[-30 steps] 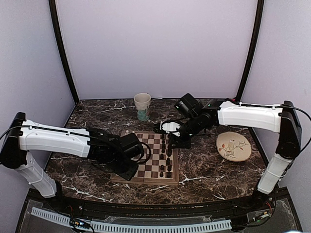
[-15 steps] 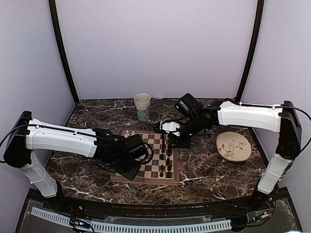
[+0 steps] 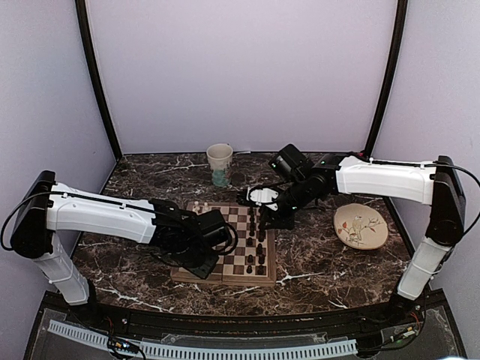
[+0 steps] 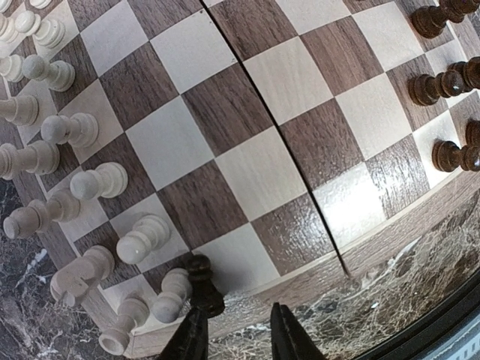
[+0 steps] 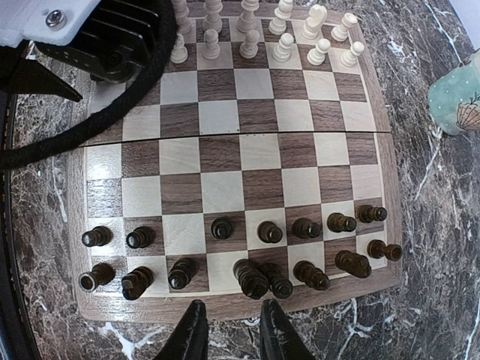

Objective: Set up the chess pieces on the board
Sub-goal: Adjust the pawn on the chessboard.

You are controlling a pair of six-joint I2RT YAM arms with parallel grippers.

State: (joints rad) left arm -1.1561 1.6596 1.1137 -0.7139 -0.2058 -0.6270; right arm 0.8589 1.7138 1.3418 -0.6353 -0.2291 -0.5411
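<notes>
The board (image 3: 237, 223) lies between both arms. Cream-white chess pieces (image 4: 71, 129) fill two rows on its left side, also seen far off in the right wrist view (image 5: 247, 39). Dark chess pieces (image 5: 270, 232) stand in two rows on its right side (image 3: 259, 241). My left gripper (image 4: 236, 331) is open over the board's near edge (image 3: 204, 264), with nothing between its fingers. A lone dark pawn (image 4: 201, 279) stands among the white pieces, right beside the left finger. My right gripper (image 5: 232, 331) is open and empty just outside the dark rows (image 3: 271, 219).
A paper cup (image 3: 220, 163) stands behind the board, its patterned side showing in the right wrist view (image 5: 457, 97). A round cream plate (image 3: 361, 226) lies to the right. The left arm's black cable (image 5: 82, 135) drapes over the board's near left part. Marble table (image 3: 322, 262) surrounds the board.
My left gripper has opened and shifted slightly to the right along the board's near edge. The right arm has not moved.
</notes>
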